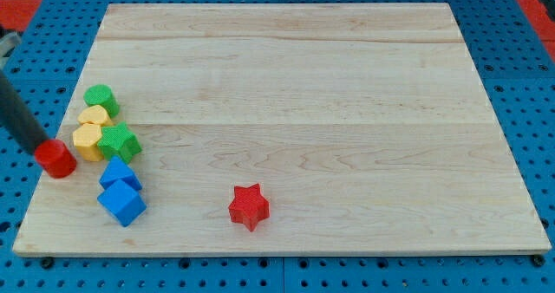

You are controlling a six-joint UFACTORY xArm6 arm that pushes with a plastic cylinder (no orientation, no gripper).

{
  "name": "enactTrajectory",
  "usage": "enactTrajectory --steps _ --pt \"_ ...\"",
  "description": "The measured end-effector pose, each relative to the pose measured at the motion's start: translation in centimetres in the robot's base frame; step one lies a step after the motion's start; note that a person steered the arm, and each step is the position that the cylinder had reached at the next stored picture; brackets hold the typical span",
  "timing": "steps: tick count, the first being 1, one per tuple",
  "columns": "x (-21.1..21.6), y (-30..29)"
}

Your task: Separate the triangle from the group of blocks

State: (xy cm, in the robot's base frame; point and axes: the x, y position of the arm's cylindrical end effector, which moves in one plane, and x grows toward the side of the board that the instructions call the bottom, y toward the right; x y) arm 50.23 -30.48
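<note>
No gripper shows, only a rod whose tip (45, 149) touches the red cylinder (57, 159) at the frame's left. The blue triangle (116, 172) sits wedged between the green star (120, 142) and the blue cube (121, 204). The tip should enter from the triangle's left and push it right.

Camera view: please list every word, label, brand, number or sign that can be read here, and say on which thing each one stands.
None: no text, number or sign can be read in this view.
The light wooden board shows only wood grain.
The blue perforated table shows only holes.
The coloured blocks, such as the red star block and the blue cube block, have plain faces.
The dark rod carries no marking; my tip sits at the red cylinder block.
</note>
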Motion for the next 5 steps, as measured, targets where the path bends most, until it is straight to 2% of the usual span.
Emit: enactTrajectory --steps 1,2,4,5 --pt "2.3 2.0" --pt "2.5 4.4" --pt "2.5 4.0" --pt "4.0 4.0"
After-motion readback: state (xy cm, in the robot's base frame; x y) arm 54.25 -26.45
